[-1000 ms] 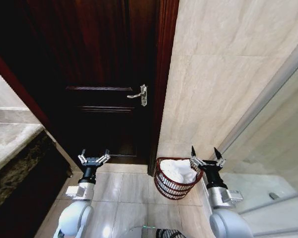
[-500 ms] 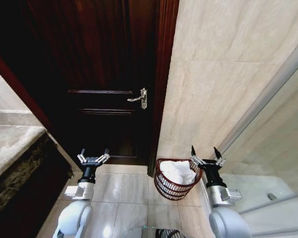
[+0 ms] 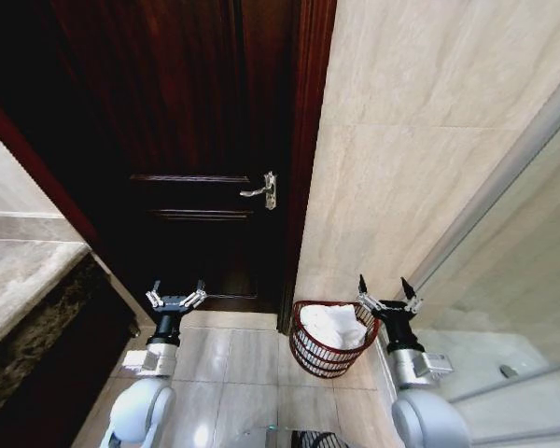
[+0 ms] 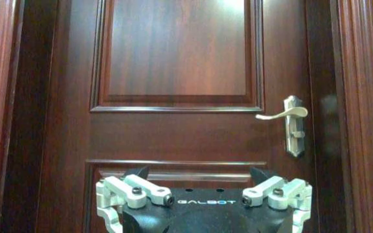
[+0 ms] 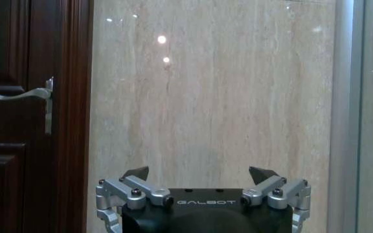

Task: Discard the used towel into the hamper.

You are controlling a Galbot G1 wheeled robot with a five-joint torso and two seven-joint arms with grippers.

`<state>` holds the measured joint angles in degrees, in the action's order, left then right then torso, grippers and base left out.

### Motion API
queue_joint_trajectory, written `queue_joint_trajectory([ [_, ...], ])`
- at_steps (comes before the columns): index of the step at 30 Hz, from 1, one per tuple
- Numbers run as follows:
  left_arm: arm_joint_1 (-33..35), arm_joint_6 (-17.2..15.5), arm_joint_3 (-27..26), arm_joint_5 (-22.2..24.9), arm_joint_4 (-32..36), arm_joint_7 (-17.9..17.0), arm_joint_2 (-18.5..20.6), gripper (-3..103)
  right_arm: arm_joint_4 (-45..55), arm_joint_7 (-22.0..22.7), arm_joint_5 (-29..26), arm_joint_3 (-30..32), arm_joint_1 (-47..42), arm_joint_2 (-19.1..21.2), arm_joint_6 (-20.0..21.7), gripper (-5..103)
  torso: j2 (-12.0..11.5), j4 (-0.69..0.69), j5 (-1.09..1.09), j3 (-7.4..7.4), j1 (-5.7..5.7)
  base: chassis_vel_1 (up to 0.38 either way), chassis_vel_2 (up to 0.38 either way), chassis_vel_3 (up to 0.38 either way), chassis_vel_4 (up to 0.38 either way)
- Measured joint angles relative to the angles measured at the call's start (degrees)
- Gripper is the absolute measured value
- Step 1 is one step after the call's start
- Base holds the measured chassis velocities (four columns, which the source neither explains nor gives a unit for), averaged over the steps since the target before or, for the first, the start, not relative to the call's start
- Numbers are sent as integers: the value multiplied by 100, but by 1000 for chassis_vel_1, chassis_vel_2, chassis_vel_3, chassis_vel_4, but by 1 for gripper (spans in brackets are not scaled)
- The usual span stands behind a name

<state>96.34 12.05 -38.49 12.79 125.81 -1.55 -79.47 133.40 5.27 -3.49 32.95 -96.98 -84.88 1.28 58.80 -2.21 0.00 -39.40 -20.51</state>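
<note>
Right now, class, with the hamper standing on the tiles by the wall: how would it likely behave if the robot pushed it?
The hamper looks like open wire or wicker, so probably light. On glossy tiles it would likely slide easily. The white towel inside adds little weight, so a high push might tip it.

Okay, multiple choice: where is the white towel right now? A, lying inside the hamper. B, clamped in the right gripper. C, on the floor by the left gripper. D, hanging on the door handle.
A: the white towel lies bunched inside the hamper, and the right gripper beside it is open and empty.
</note>
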Motion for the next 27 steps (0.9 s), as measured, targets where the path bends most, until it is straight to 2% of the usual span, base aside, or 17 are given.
queue_joint_trajectory([
  [6,23,1,-26,67,0,14,65,100,44,63,10,-3,34,-48,197,100,169,0,0,-97,-72,0,0,0,0],
  [12,10,3,-17,119,-19,60,69,100,97,336,-13,-31,116,-50,403,100,376,0,0,-215,-163,0,0,0,0],
  [27,-3,103,-22,267,-71,179,81,100,144,346,-34,-33,73,-48,584,100,769,0,0,-427,-341,0,0,0,0],
])
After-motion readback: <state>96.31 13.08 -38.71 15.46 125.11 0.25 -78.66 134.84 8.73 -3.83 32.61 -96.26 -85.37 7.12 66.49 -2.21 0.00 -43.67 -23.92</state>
